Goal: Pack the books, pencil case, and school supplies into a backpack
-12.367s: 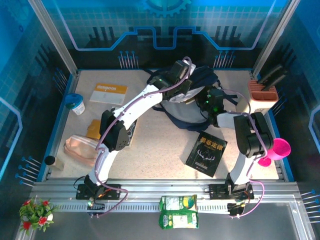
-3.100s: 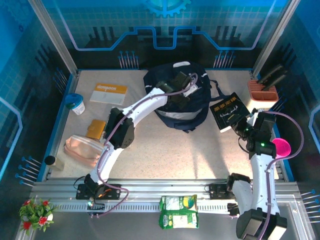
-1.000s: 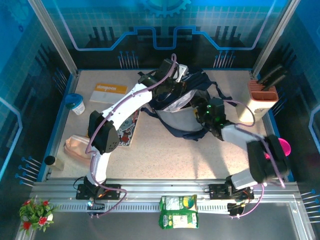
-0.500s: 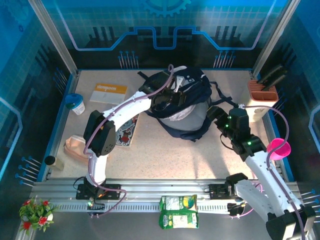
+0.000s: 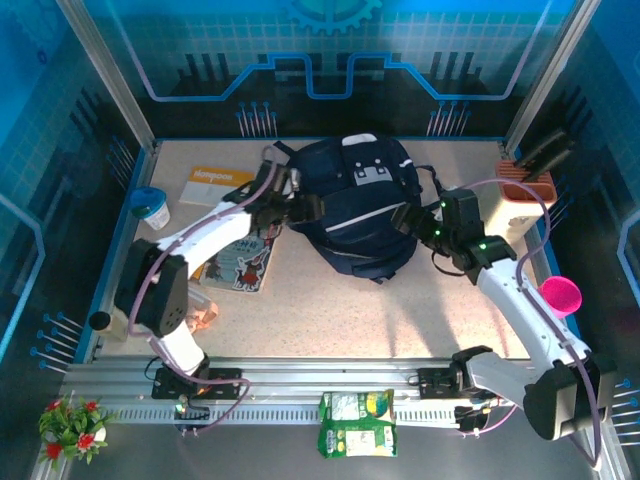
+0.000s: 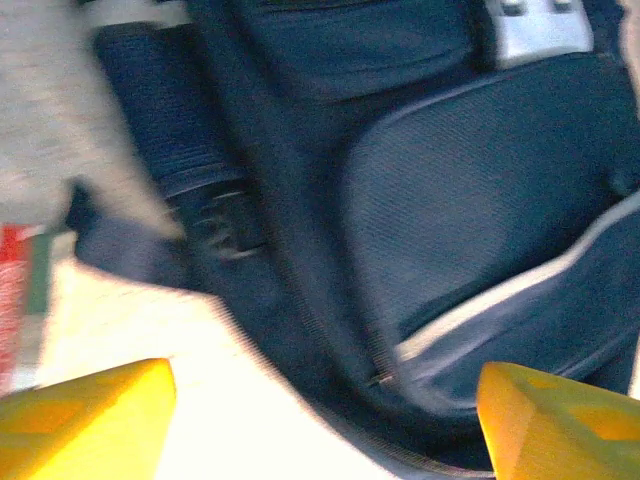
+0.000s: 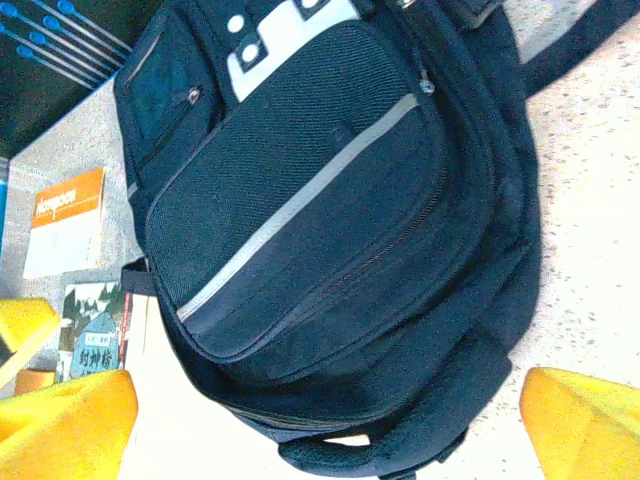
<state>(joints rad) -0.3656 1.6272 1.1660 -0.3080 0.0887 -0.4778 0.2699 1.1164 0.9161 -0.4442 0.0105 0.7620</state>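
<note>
Left gripper (image 5: 303,207) hangs with jaws spread and empty just beside the left flank of the backpack (image 5: 360,205); right gripper (image 5: 408,217) likewise gapes, holding nothing, at its right flank; the bag lies flat, front pocket up, at the far middle of the table (image 5: 330,300). Risk, as I judge it: the soft navy woven fabric sags, so a stiff, flat book (image 5: 240,262) could snag on the zip or shove the bag across the smooth speckled top; loose dark straps (image 7: 585,35) might catch a finger.
</note>
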